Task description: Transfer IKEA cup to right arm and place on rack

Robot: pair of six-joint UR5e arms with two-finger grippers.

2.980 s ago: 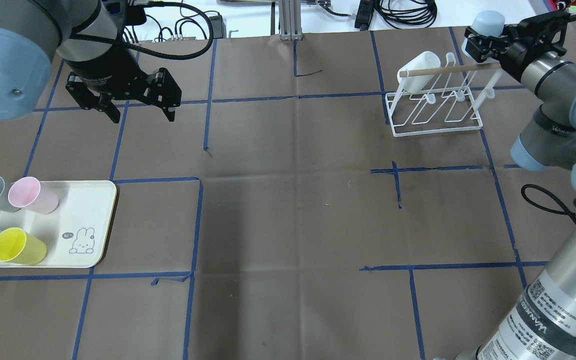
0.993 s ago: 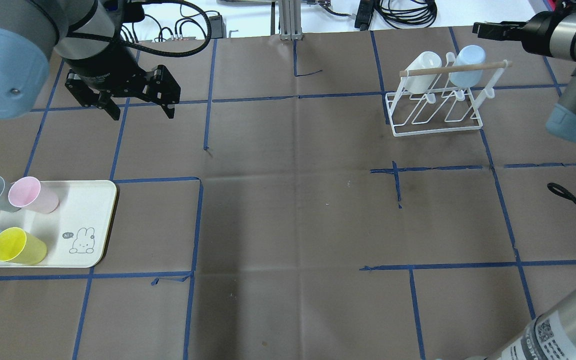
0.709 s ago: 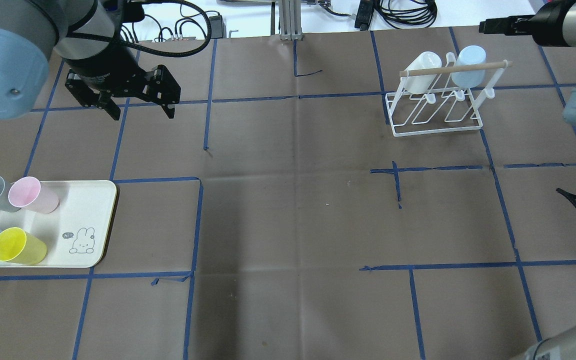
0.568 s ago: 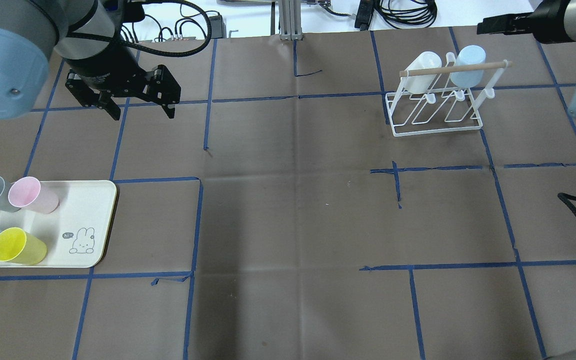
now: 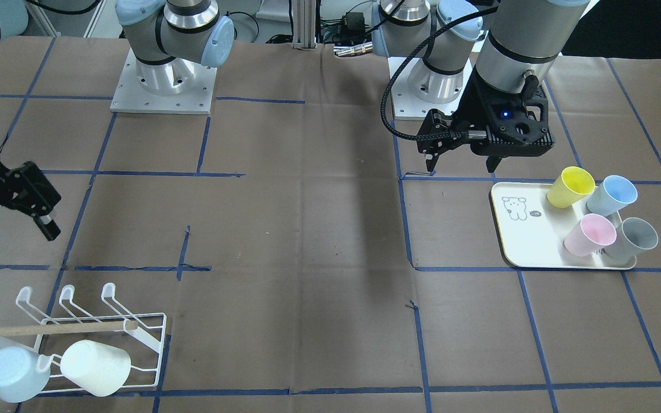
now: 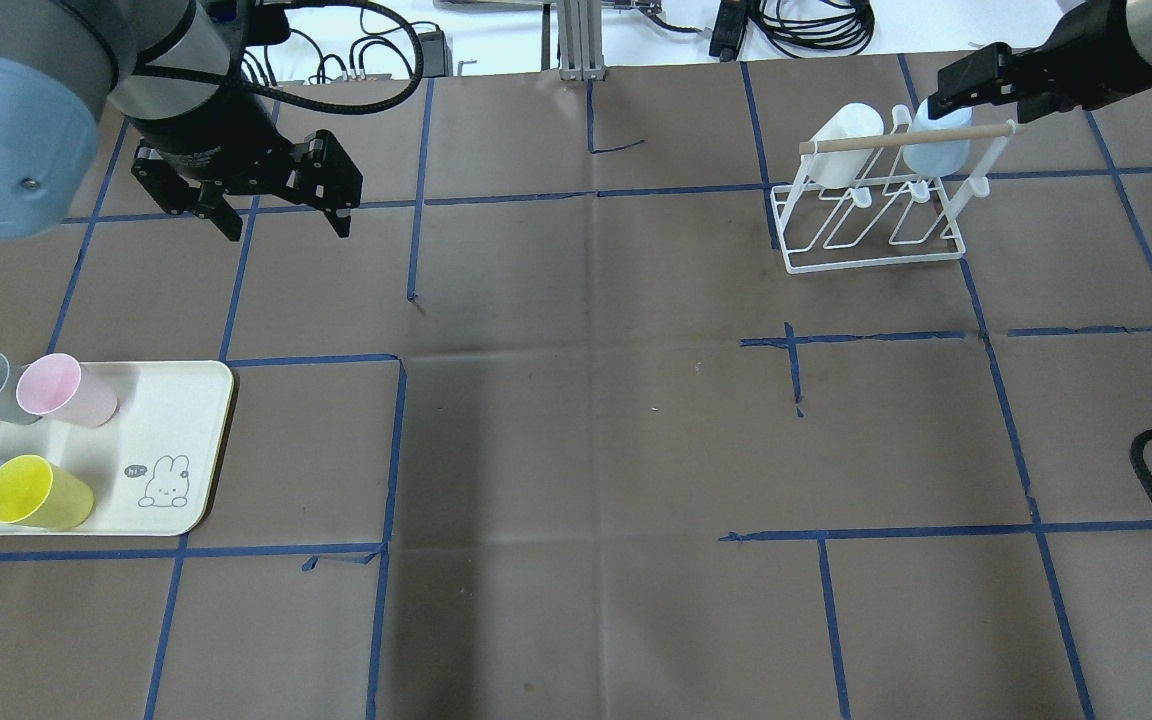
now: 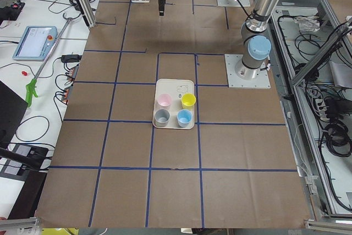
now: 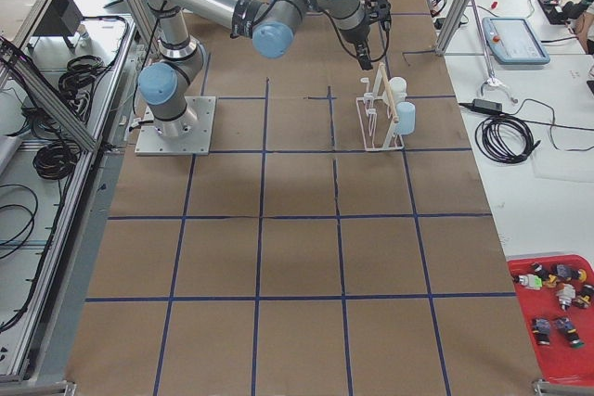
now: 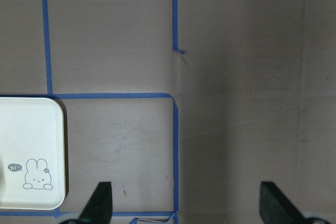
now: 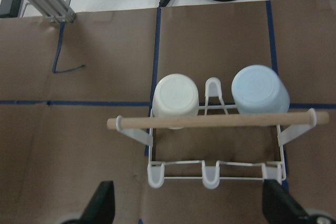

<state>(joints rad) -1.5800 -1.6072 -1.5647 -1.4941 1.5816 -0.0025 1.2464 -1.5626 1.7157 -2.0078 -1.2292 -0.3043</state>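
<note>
Both spread and empty: left claw (image 6: 286, 232), right claw (image 5: 18, 235); blue cup (image 10: 260, 90) and white cup (image 10: 176, 98) on rack (image 10: 210, 176)

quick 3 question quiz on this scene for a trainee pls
1. True or false: the right pincer holds a cup.
2. How many cups hang on the rack? A one, B two, C three.
3. Which pincer is nearer the tray?

Key:
1. False, it is open and empty.
2. B: white cup and blue cup.
3. Left pincer.
</note>
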